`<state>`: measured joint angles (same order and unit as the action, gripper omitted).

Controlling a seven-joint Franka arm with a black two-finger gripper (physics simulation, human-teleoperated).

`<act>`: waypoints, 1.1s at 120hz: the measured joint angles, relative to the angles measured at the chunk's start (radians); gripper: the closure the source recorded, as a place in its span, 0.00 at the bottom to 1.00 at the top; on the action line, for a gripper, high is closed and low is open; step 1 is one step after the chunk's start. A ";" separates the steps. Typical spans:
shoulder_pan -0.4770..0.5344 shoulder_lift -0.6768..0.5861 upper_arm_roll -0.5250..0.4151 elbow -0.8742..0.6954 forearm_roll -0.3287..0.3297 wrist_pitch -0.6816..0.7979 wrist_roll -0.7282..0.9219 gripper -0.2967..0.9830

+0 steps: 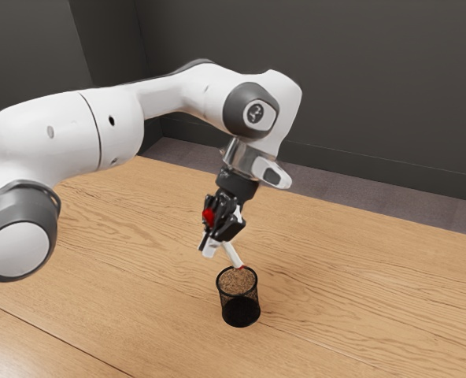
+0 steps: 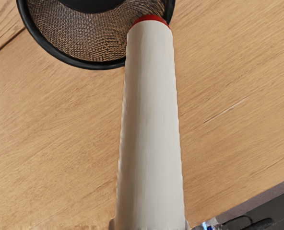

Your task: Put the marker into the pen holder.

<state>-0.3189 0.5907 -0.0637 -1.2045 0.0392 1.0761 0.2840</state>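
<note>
Two fingers (image 1: pixel 231 229) clamp the marker (image 1: pixel 232 254), its red end at the pen holder's (image 1: pixel 219 292) rim.

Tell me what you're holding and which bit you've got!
The marker. My gripper has it by its upper part, with the red end sticking out, down toward the pen holder.

- We see dark grey walls (image 1: pixel 375 79) meeting in a corner.
- Our worktop (image 1: pixel 359 276) is grained, light brown wood.
- Behind it lies purplish-grey floor (image 1: pixel 375 198).
</note>
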 joint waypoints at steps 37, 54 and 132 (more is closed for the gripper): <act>-0.002 0.074 -0.001 0.013 0.035 -0.076 -0.042 0.81; 0.001 0.108 0.000 0.023 0.040 -0.057 -0.053 0.81; 0.307 -0.566 0.166 -0.514 0.010 0.426 -0.046 0.33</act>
<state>-0.0117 0.0247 0.1020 -1.7187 0.0495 1.5022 0.2379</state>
